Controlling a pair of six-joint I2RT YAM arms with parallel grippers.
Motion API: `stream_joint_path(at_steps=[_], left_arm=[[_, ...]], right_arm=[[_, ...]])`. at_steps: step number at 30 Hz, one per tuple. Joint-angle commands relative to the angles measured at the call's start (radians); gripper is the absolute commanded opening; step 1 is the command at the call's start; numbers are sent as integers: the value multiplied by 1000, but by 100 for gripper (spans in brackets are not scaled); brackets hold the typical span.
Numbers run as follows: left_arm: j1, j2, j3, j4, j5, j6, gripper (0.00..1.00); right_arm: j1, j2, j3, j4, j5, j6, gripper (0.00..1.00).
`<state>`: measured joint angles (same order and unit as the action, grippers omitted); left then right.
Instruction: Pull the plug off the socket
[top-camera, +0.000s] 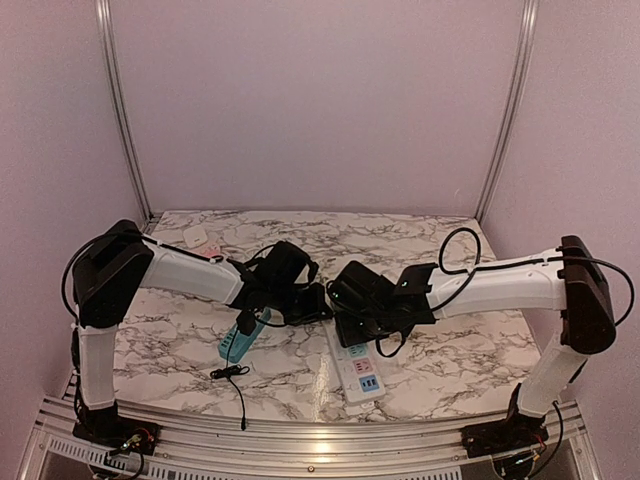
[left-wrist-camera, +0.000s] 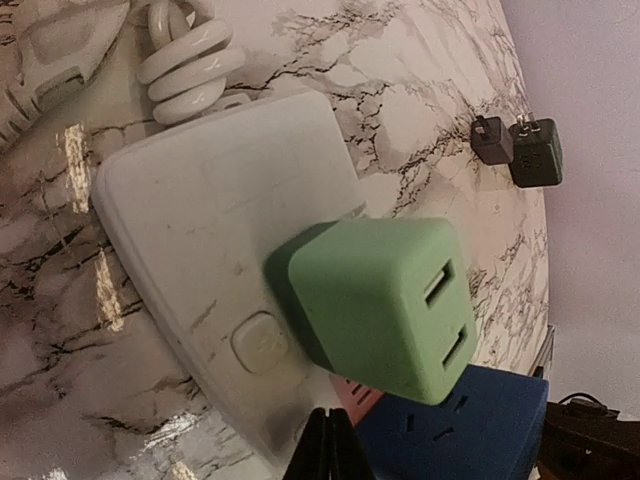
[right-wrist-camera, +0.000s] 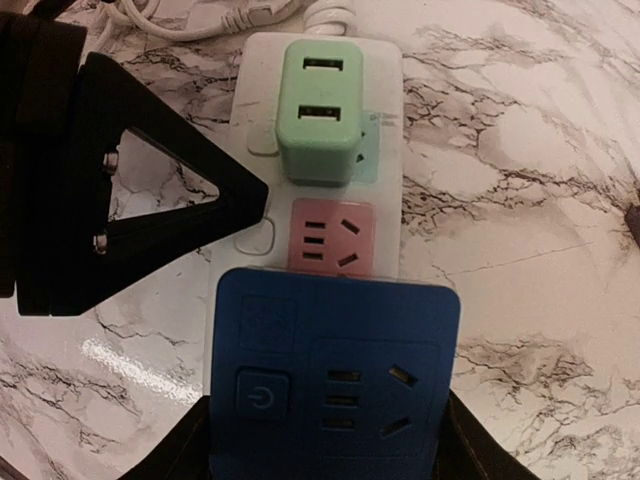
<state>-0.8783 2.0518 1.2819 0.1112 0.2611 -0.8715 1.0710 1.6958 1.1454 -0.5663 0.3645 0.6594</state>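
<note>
**Top external view.** The left gripper (top-camera: 318, 303) and right gripper (top-camera: 352, 312) meet at the centre of the frame, over the upper end of one white power strip (top-camera: 362, 378). The strip's long axis runs from there toward the lower edge. The plug itself is hidden beneath the grippers. One teal block (top-camera: 238, 338) with a black lead lies left of centre.

**Left wrist view.** One green plug (left-wrist-camera: 385, 305) sits in the power strip (left-wrist-camera: 200, 230) at mid-frame, and two USB slots show on its outer face. The left gripper (left-wrist-camera: 325, 445) shows at the bottom centre with its tips drawn together on nothing, so the plug lies just above and right of them. One blue adapter (left-wrist-camera: 465, 425) sits at the lower right. Two dark plugs (left-wrist-camera: 490, 140) (left-wrist-camera: 535, 152) lie loose at the upper right, and one coiled white cable (left-wrist-camera: 185, 60) is at the upper left.

**Right wrist view.** The strip (right-wrist-camera: 385, 60) runs from top to bottom of the frame. From the top it carries the green plug (right-wrist-camera: 320, 110), one bare pink socket (right-wrist-camera: 335, 235) and the blue adapter (right-wrist-camera: 335, 370). The right gripper (right-wrist-camera: 335, 445) appears clamped across the adapter, with a dark finger at each lower corner. The left gripper's triangular finger (right-wrist-camera: 160, 215) points in from the left, close beside the strip and just below the plug.

The left arm is judged the nearer to the plug. The pull would run out of the strip's face, across its long axis.
</note>
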Motion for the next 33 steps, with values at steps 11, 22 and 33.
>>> stream_joint_path(at_steps=[11, 22, 33], left_arm=[[1, 59, 9, -3, -46, 8, 0], [-38, 77, -17, -90, -69, 8, 0], [-37, 77, -67, -163, -133, 8, 0]], right_arm=[[25, -50, -19, -19, -26, 9, 29], [26, -32, 17, -2, 1, 24, 29], [26, -67, 32, -12, 40, 31, 30]])
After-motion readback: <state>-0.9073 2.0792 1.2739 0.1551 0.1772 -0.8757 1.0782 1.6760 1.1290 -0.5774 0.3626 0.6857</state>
